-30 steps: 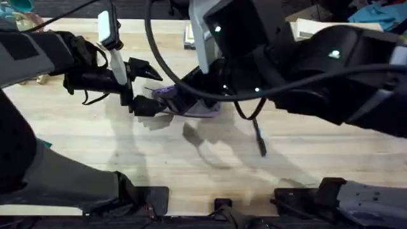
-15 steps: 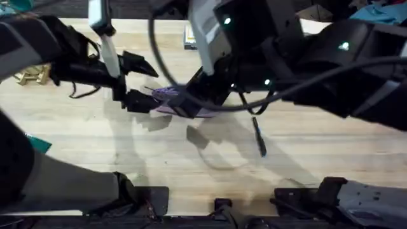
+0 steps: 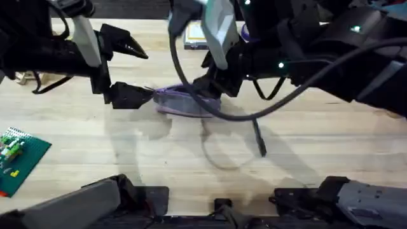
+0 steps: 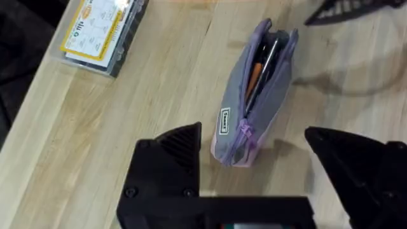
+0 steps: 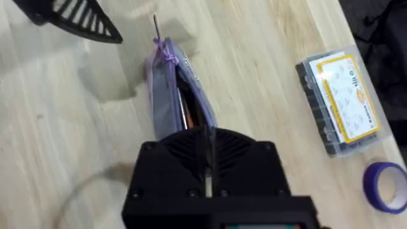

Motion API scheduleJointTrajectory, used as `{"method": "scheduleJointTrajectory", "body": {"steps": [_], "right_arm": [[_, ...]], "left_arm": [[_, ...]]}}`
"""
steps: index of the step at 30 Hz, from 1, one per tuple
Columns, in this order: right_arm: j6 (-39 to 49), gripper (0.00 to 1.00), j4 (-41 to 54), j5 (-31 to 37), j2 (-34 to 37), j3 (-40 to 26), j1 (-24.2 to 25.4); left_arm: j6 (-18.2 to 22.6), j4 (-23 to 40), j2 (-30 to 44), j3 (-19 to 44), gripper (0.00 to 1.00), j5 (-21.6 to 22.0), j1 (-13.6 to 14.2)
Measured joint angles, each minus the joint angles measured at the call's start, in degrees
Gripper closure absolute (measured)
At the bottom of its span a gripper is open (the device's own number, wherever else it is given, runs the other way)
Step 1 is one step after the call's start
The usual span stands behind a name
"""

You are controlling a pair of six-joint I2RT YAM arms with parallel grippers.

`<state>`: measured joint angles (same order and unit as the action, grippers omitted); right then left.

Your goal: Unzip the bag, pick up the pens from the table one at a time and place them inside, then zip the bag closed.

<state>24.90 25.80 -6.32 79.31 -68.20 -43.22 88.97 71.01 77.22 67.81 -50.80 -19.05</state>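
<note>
The grey bag [image 3: 181, 102] with lilac edging lies on the table [image 3: 127, 140], unzipped. In the left wrist view the bag [image 4: 254, 89] gapes, and an orange stick and a dark one lie inside. My left gripper [image 3: 143, 71] is open at the bag's left end, its fingers [image 4: 172, 159] well above the table. My right gripper [image 5: 208, 137] is closing at the opposite end of the bag [image 5: 172, 95]. One dark pen [image 3: 259, 140] lies on the wood to the bag's right, nearer the arms' bases.
A clear box with a yellow label [image 3: 194, 39] sits behind the bag near the far edge, with a purple tape roll [image 5: 385, 184] close to it. A green board [image 3: 16, 156] lies at the left front. Bare wood spreads in front of the bag.
My left arm has risen, uncovering the green board. The right arm has shifted slightly. Bag and pen have stayed put.
</note>
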Motion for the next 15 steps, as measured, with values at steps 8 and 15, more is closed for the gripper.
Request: {"method": "scheduleJointTrajectory", "body": {"steps": [8,15], "right_arm": [[7.0,0.970,0.0,-0.2,2.0,0.0,0.0],[8.2,0.968,0.0,-1.1,7.9,0.0,0.0]], "left_arm": [[0.0,1.0,-3.7,0.0,0.008,1.0,0.0],[0.0,1.3,-3.8,0.0,0.008,1.1,0.0]]}}
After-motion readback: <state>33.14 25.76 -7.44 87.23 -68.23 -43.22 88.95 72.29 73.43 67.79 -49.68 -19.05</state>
